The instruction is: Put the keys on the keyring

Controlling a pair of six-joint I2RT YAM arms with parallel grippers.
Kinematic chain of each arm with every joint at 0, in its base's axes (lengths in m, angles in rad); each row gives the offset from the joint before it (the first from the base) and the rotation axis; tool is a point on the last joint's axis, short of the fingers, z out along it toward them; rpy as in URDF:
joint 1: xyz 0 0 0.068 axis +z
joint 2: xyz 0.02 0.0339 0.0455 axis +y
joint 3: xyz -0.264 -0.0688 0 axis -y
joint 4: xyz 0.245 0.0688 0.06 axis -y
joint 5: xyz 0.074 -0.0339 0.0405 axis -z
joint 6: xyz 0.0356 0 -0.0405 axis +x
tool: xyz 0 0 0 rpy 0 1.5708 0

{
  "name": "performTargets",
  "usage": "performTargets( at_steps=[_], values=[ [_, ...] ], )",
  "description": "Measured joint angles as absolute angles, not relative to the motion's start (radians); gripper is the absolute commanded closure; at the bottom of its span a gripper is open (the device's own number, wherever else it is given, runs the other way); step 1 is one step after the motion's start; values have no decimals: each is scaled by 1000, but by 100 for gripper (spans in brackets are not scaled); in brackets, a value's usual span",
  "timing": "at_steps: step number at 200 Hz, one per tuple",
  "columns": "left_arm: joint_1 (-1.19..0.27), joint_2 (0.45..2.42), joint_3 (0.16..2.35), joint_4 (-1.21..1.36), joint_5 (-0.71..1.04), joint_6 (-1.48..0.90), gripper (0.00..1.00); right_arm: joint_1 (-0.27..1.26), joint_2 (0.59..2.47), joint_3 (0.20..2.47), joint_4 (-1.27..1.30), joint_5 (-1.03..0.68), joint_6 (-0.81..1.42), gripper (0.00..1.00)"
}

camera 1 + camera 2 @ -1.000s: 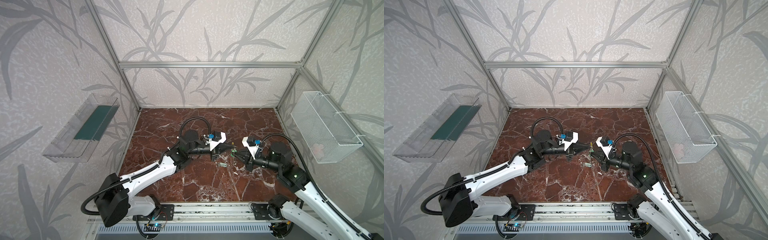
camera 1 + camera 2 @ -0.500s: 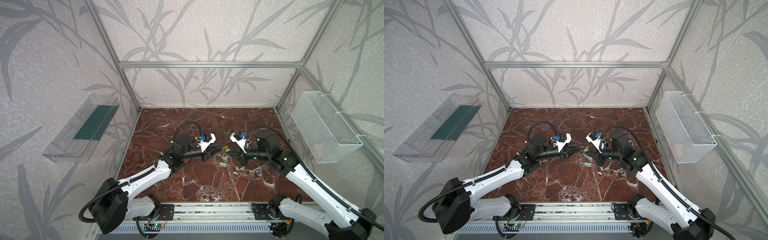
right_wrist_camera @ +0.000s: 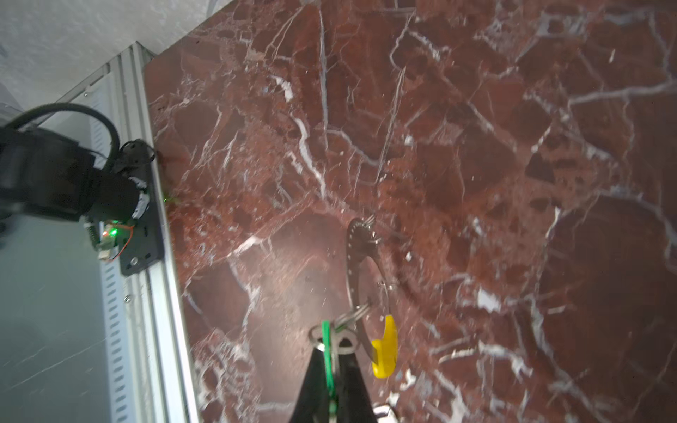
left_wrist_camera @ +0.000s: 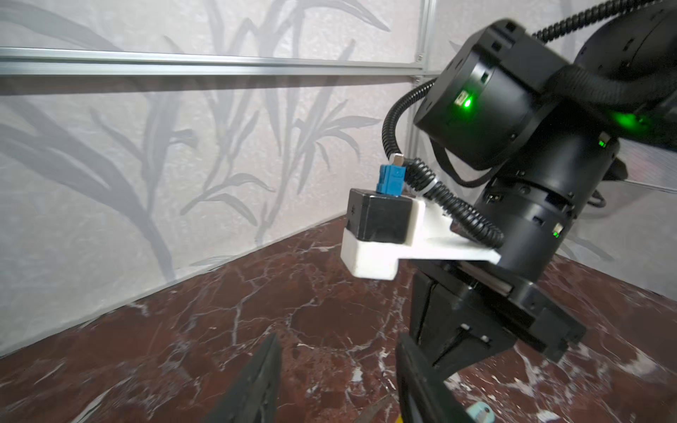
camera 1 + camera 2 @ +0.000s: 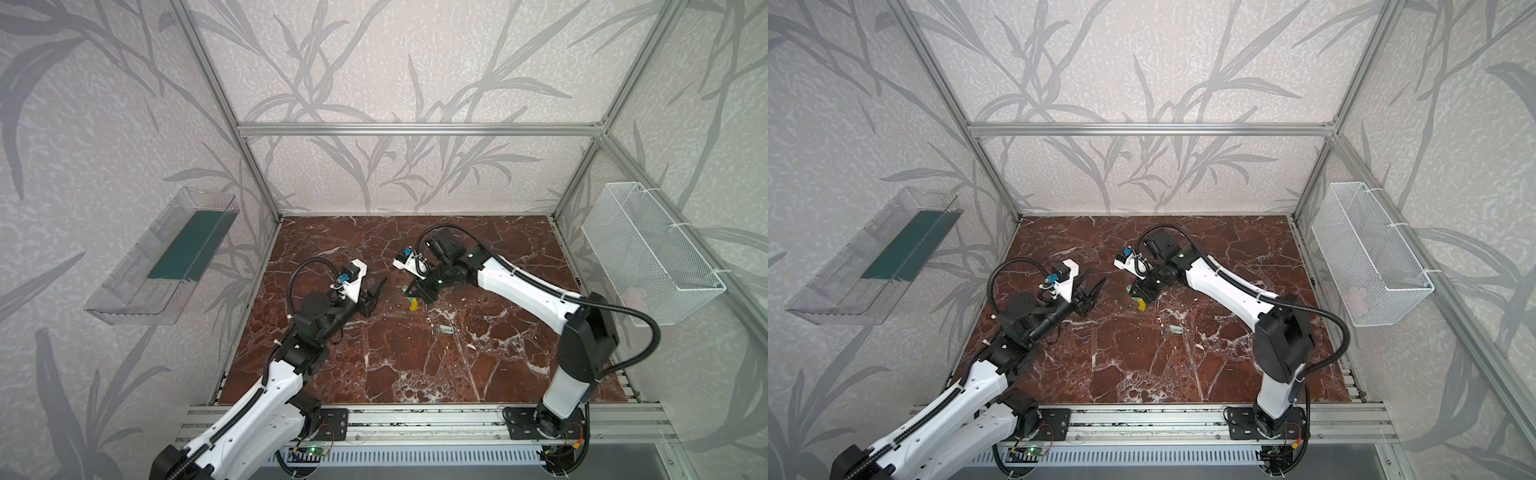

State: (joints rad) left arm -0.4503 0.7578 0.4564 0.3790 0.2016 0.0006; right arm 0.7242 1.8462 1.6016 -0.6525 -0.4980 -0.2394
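The right gripper [image 3: 329,351] was found with fingers shut on a green-edged key [image 3: 327,333], which appeared to be linked by its small ring to the keyring [image 3: 348,263] at mid-table. The left gripper [image 5: 1096,280] was found nearby with fingers apart and empty. A second key [image 5: 444,330] lay loose on the table [image 5: 415,374], so picking it up with a fine pinch and threading it was judged to be the next move.

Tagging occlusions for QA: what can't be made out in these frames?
Green strip in the right claw: edge-on, blurred, right wrist view; key or not, unclear.
Keyring, both top views: only its yellow segment shows; that claw hides the rest.
Loose key: too small for detail, both top views.
Pale tag: cut by left wrist view's edge.
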Motion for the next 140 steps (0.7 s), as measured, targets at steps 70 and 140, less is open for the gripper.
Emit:
performTargets(
  at_steps=[70, 140],
  values=[
    [-429, 732, 446, 193, 23, 24, 45, 749, 2143, 1855, -750, -469, -347, 100],
    [-424, 801, 446, 186, 38, 51, 47, 702, 2101, 1715, -785, -422, -463, 100]
  ],
)
